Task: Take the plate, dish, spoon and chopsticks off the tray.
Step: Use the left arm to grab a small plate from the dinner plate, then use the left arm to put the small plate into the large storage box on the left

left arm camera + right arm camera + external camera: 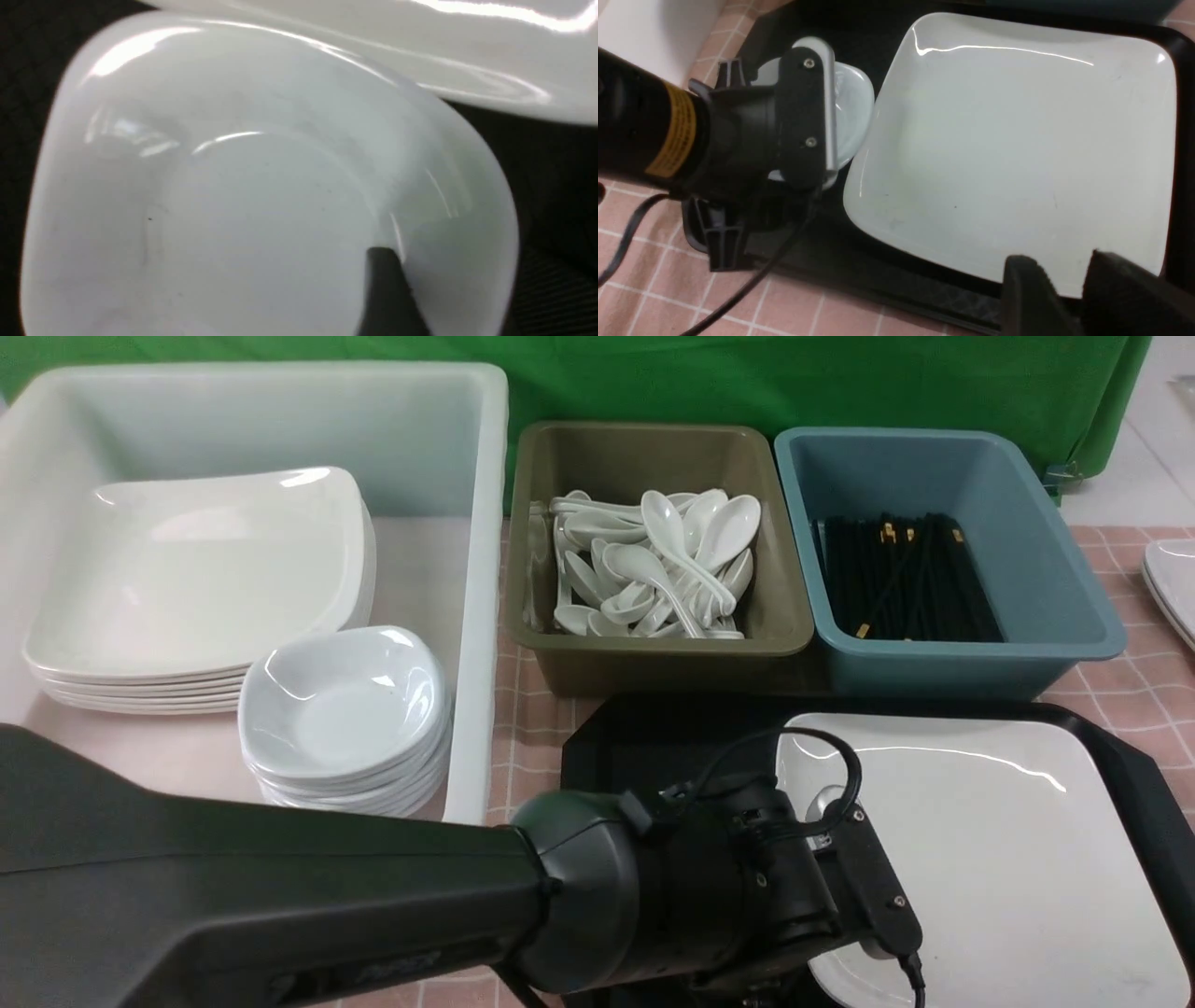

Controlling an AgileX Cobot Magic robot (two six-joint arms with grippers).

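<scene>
The black tray (635,737) holds the large white plate (990,859) and, beside it, the small bluish dish (852,107). My left gripper (840,859) hangs low over the dish and hides most of it in the front view. In the left wrist view the dish (233,210) fills the picture. One dark finger (387,289) stands inside it against the wall, and the other finger is hidden. My right gripper (1062,266) stands open over the plate's (1017,154) near rim, holding nothing. No spoon or chopsticks shows on the tray's visible part.
A white bin (476,569) at the left holds a plate stack (187,579) and a dish stack (345,709). Behind the tray stand an olive tub (653,457) of white spoons and a blue tub (934,467) of black chopsticks. More plates (1176,579) lie at the right edge.
</scene>
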